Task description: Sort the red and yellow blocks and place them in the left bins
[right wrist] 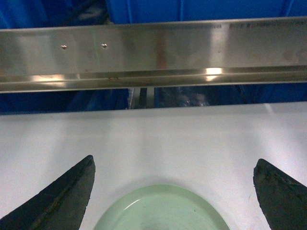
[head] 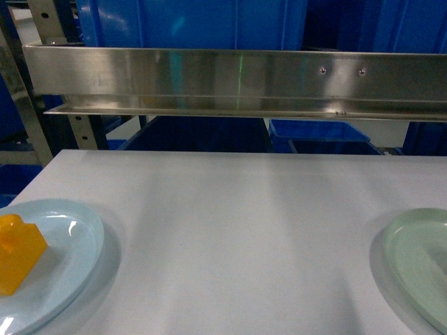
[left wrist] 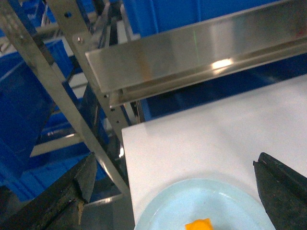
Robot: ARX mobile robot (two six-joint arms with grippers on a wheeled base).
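My left gripper (left wrist: 172,191), jaws spread wide and empty, hangs above the pale blue round plate (left wrist: 168,206); the glossy orange-yellow studded brick (left wrist: 199,224) lies on that plate just below it, nearer this arm than my right.

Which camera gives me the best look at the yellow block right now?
The head view: the yellow block shows almost whole on the pale blue plate. The left wrist view catches only its top edge at the bottom of the frame; the right wrist view shows none of it.
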